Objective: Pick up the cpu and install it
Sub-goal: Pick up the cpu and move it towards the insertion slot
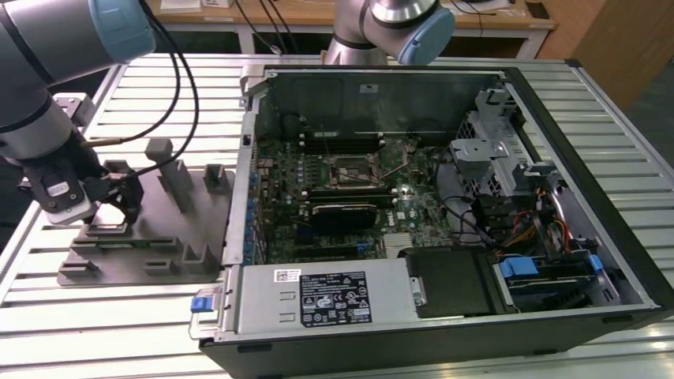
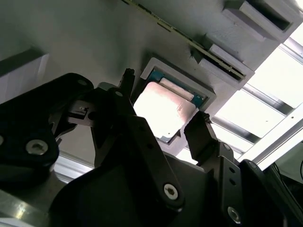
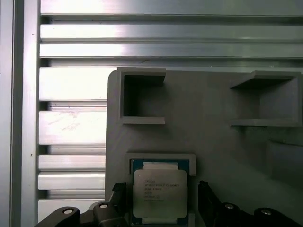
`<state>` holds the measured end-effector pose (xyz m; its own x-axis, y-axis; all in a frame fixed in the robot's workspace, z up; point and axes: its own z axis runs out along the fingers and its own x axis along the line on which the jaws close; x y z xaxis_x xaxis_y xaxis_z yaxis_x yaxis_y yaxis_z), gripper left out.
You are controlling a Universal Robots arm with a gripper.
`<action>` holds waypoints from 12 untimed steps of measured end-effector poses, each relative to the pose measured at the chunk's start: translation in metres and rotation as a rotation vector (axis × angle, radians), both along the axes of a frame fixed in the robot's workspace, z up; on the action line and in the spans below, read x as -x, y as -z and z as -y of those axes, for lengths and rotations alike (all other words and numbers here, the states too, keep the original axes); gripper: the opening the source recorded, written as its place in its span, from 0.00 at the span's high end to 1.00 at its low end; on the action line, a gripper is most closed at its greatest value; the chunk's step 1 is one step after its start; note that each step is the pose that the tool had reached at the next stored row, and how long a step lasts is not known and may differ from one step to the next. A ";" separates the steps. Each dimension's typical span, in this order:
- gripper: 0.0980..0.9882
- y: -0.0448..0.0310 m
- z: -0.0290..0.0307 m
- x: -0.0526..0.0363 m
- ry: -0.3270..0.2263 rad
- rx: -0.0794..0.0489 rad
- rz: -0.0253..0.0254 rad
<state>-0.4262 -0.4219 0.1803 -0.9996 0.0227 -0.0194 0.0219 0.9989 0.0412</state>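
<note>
1. Your gripper hangs over the grey fixture plate, jaws spread and holding nothing, 1 finger either side of the cpu.
2. The cpu lies flat in a shallow pocket on that plate, well apart from the open computer case.
3. I'd guess it's light, stiff, slick on top and fragile, so take it by 2 opposite edges.
4. The pocket rim hugs the chip, so finger room looks tight. Upright posts stand near.
</note>
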 end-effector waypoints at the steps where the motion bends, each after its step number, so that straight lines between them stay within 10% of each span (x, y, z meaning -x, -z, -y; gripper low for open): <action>1: 0.32 0.0002 0.0000 0.0000 -0.002 0.000 -0.0001; 12: 0.32 0.0001 -0.0001 0.0002 -0.009 -0.002 0.0001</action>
<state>-0.4264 -0.4218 0.1802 -0.9997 0.0137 -0.0195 0.0128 0.9990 0.0431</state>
